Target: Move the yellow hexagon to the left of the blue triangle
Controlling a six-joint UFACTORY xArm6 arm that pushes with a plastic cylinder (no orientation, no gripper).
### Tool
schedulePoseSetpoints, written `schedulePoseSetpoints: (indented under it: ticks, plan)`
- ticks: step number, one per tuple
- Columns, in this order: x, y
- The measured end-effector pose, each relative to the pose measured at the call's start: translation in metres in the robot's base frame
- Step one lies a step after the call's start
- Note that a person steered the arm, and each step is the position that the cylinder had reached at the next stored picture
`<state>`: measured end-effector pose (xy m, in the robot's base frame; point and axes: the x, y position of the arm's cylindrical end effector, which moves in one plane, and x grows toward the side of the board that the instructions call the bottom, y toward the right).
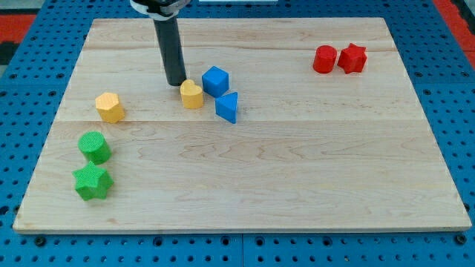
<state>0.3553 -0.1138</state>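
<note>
My tip point(176, 82), a bare dark rod gripping nothing, rests beside a yellow heart-shaped block point(191, 94). The yellow hexagon block point(110, 107) sits untouched, well left of the blue triangle block point(228, 106); approach seems next.

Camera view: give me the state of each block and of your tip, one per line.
my tip: down on the board, just left of the yellow heart
yellow heart: beside the blue cube
yellow hexagon: alone, far left of the blue triangle
blue cube: above the triangle
blue triangle: untouched
</note>
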Motion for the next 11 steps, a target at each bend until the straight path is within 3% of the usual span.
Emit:
schedulePoseSetpoints:
  ticks: [1,2,4,6,7,9,11]
  plan:
    - [-0.011,-0.079]
    - [-0.005,-0.118]
    - [0.066,-0.086]
    - [0.090,-0.132]
    - [0.112,-0.102]
    - [0.104,0.015]
    - [0.091,-0.130]
